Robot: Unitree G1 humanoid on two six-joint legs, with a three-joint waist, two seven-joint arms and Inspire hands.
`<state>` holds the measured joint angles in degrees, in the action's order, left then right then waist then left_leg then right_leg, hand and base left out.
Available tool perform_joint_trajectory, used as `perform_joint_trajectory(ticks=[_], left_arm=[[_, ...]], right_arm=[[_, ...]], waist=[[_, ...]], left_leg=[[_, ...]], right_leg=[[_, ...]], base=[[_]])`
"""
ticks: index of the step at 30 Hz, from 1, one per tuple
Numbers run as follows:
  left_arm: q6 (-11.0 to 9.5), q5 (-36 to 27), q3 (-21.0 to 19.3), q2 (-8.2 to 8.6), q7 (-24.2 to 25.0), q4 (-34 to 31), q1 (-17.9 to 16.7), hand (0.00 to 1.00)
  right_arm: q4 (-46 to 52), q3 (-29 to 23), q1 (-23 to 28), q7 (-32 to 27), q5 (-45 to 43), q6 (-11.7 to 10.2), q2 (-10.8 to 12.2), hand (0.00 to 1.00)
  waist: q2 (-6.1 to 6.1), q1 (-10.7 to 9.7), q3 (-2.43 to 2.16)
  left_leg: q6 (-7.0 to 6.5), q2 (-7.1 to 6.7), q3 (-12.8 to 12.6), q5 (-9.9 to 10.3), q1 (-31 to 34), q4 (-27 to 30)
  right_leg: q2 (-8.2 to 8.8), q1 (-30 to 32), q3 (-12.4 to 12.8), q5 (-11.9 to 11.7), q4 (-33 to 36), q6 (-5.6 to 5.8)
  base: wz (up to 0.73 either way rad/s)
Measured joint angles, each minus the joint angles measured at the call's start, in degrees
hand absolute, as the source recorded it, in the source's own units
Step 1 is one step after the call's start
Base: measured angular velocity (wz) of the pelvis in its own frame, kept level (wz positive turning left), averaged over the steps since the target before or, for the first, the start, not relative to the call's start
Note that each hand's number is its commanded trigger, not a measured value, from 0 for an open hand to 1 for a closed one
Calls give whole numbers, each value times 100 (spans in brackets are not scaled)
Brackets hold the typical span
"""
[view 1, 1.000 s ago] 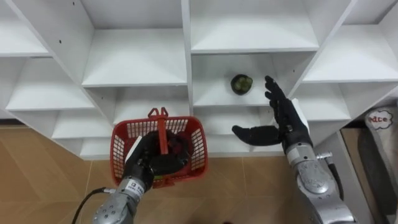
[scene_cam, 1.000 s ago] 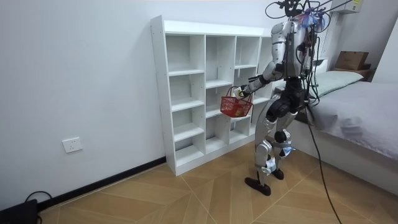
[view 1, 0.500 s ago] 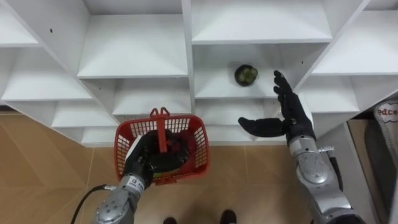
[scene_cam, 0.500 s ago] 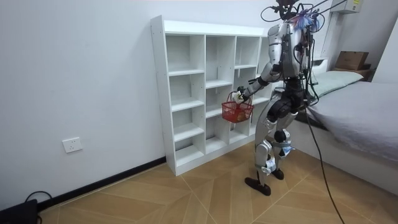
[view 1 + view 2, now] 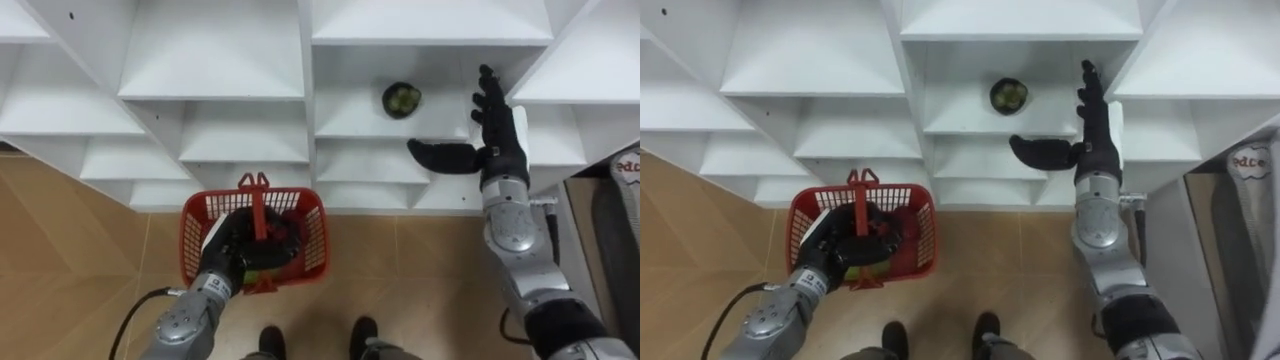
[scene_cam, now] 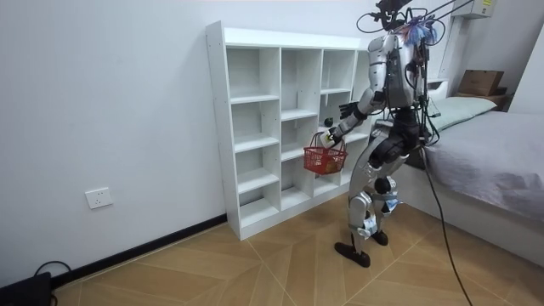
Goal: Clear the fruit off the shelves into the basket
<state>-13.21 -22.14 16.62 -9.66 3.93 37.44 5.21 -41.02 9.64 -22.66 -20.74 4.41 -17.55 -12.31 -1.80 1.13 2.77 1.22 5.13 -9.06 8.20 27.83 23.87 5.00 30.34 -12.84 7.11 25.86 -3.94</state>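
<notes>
Fruit (image 5: 401, 99), round and green, is spotted on a shelf (image 5: 345, 118) just up and left of the right hand (image 5: 497, 150), close to its thumb and untouched. That hand is held wide open, fingers (image 5: 492, 105) straight, thumb spread. Down at the left hand (image 5: 232, 252), a red basket (image 5: 316, 242) is gripped by its handle (image 5: 258, 205), something green and red lying inside.
</notes>
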Motion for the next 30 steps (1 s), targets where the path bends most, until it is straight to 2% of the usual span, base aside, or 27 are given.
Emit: perform_joint_trajectory(ticks=[8, 12, 18, 25, 30], left_arm=[[35, 37, 59, 0, -1, 3, 14, 100], [36, 37, 175, -9, -36, 42, 47, 100], [45, 31, 270, -8, -106, 83, 57, 100], [47, 28, 282, 13, -109, 94, 207, 100], [55, 26, 269, 10, -109, 99, 247, 100]], right_arm=[[-127, -16, -362, -162, 97, 0, -66, 0], [-146, -14, -373, -249, 202, -1, -106, 0], [-352, -12, -422, -304, 212, -6, -109, 0], [-498, 43, -432, -279, 468, -6, -109, 0], [-497, 213, -432, -176, 537, 7, -90, 0]], waist=[[18, 95, 7], [21, 109, 9], [49, 138, 30], [72, 375, 46], [69, 403, 47]], left_leg=[[1, 11, 79, 1, 224, 192], [0, 11, 140, 2, 383, 299], [-7, 3, 170, 3, 527, 368], [1, 5, 155, -11, 602, 363], [-5, 5, 135, -8, 603, 358]], right_leg=[[32, 135, -94, 23, 131, -22], [55, 237, -161, 33, 204, -44], [86, 379, -169, 52, 288, -16], [78, 469, -169, 49, 288, -12], [80, 480, -154, 24, 288, -56]], base=[[5], [9], [2], [-1], [0]])
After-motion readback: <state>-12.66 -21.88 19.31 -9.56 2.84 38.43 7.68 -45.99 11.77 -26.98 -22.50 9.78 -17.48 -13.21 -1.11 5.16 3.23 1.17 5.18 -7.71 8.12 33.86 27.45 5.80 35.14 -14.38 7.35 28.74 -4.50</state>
